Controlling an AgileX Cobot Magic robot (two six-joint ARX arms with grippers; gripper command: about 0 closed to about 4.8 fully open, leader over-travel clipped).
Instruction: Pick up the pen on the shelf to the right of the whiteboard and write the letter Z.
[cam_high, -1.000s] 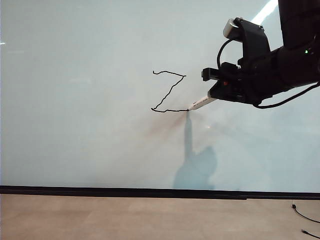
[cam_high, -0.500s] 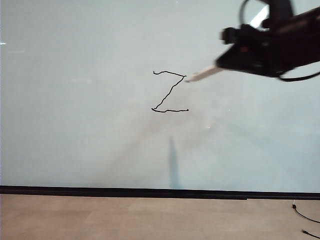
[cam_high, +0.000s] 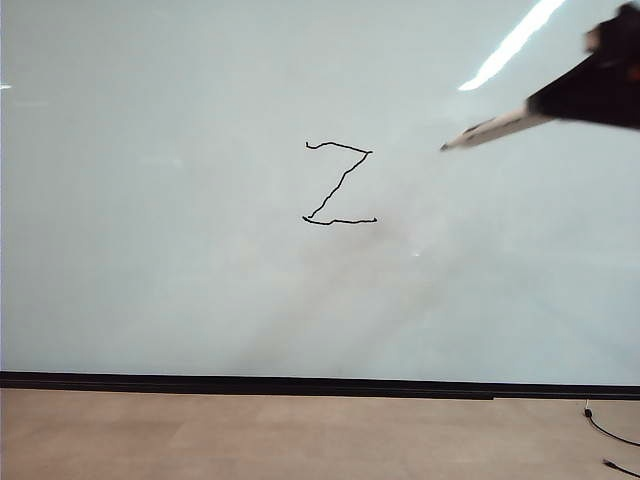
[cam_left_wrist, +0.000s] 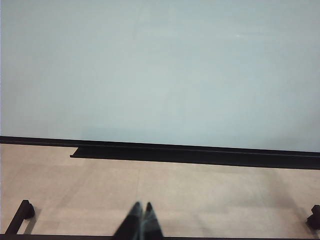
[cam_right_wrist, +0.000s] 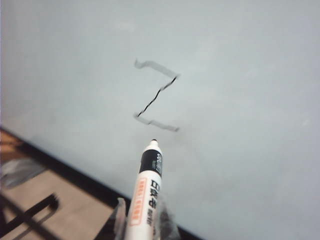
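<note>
Since a second ago, the right pincer, clamped on the pen, pulled up and away from the whiteboard. The letter Z is complete. The left pincer hangs over the floor, fingers together.

From my remote seat I see a tan floor running along the bottom of the exterior view, matte and laid in faint wide panels. A thin black cable trails across its far right corner (only a short stretch shows). Overhead light leaves a bright slanted streak reflected high on the right. In the left wrist view, two dark frame feet rest on the floor at either edge, well apart, and soft shadows lie across the floor between them.
</note>
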